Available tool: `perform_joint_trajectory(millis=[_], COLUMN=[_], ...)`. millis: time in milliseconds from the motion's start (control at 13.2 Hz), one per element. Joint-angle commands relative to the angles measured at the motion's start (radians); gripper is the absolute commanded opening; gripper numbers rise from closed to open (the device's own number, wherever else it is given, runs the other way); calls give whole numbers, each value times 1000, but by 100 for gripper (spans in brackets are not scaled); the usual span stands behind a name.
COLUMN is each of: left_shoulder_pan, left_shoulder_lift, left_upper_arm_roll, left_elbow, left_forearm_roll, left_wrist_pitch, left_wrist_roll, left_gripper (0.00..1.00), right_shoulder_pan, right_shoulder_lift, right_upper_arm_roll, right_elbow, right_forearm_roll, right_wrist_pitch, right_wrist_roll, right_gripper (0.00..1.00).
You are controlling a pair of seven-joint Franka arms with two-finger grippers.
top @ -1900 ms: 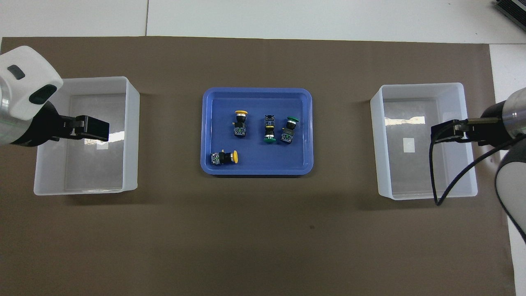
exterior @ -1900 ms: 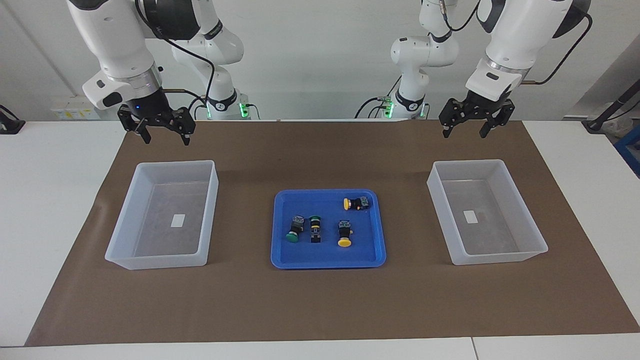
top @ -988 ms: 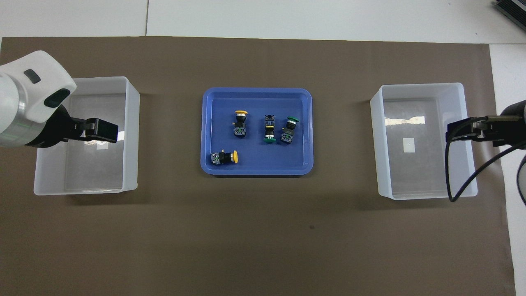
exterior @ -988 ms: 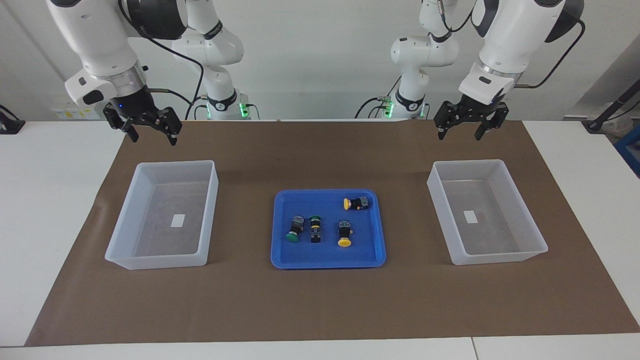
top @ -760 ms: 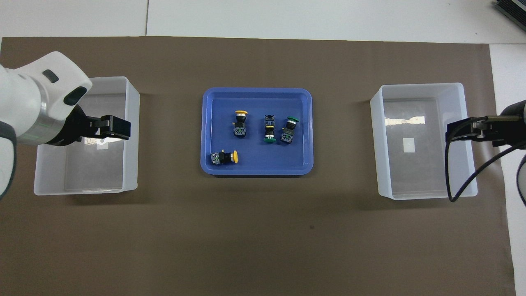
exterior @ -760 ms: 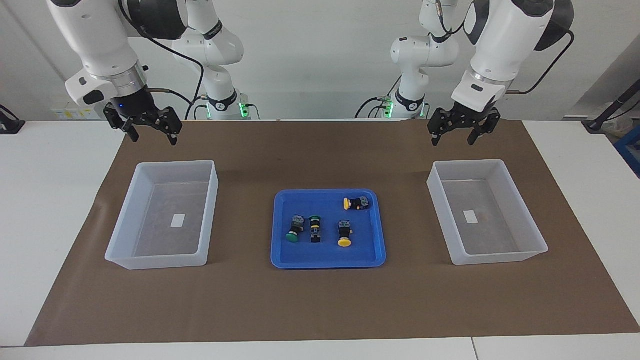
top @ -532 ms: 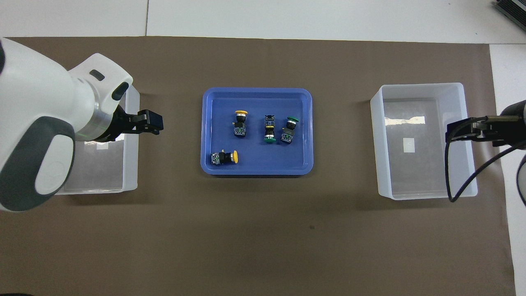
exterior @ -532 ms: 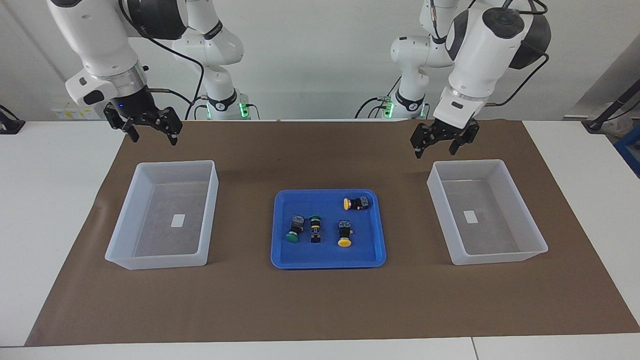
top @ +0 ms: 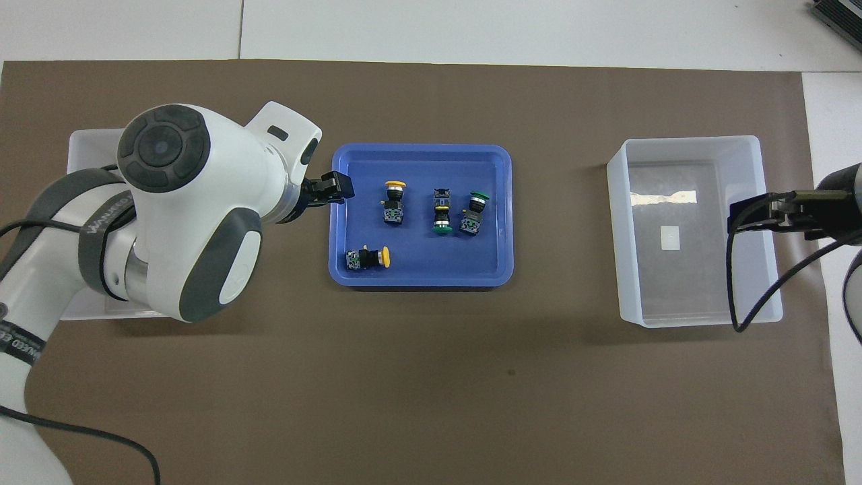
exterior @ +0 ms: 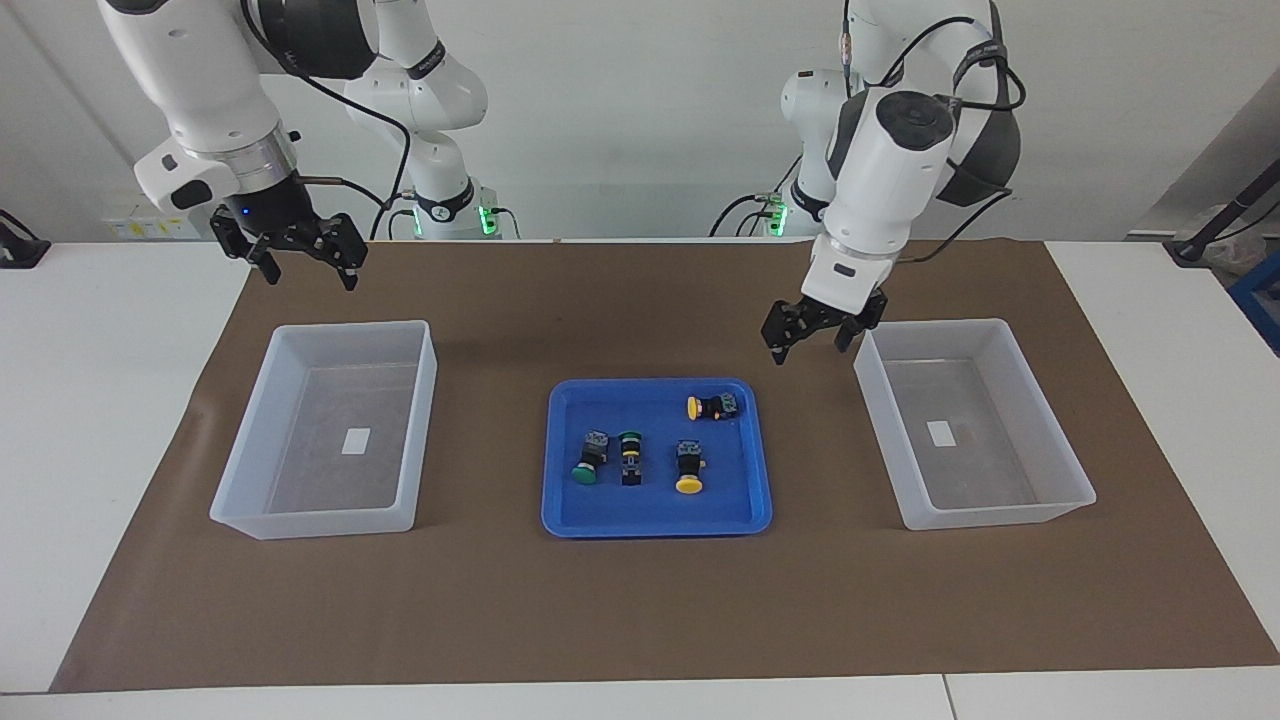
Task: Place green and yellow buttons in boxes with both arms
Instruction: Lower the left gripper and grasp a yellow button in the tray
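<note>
We hold the left tool (exterior: 810, 340), fingers apart and empty, over the brown mat beside the blue tray (exterior: 657, 520), where all four buttons (exterior: 712, 407) lie. Centre it over one yellow button, align across its black body, then descend. The right tool (exterior: 297, 258) waits, fingers apart.

Bright, even overhead light; soft shadows beside boxes; glare in one box (top: 656, 197); sharp focus

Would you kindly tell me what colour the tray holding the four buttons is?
The tray is blue, clearest in the overhead view.
</note>
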Motion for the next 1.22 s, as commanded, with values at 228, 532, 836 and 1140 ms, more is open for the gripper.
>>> perform_joint_trajectory(millis=[228,532,836,1140], left_shoulder_pan=[-66,-114,-115,-114], left_shoulder_lift=[106,212,255,290], left_upper_arm_roll=[14,16,14,14], left_elbow=[-18,-1,-3,-12], left_forearm_roll=[8,8,9,11], left_wrist_pitch=[192,339,419,484], left_wrist_roll=[-41,-61,-62,-53], left_gripper=[100,100,100,100], right_shoulder_pan=[-6,-1,4,4], right_shoulder_lift=[-13,-15,-25,-33], right_upper_arm_roll=[5,5,6,6], right_elbow=[-7,-15,-41,-53], right_forearm_roll=[3,3,3,3], right_wrist_pitch=[4,22,42,48], right_wrist_roll=[18,18,23,23], right_gripper=[100,100,100,100])
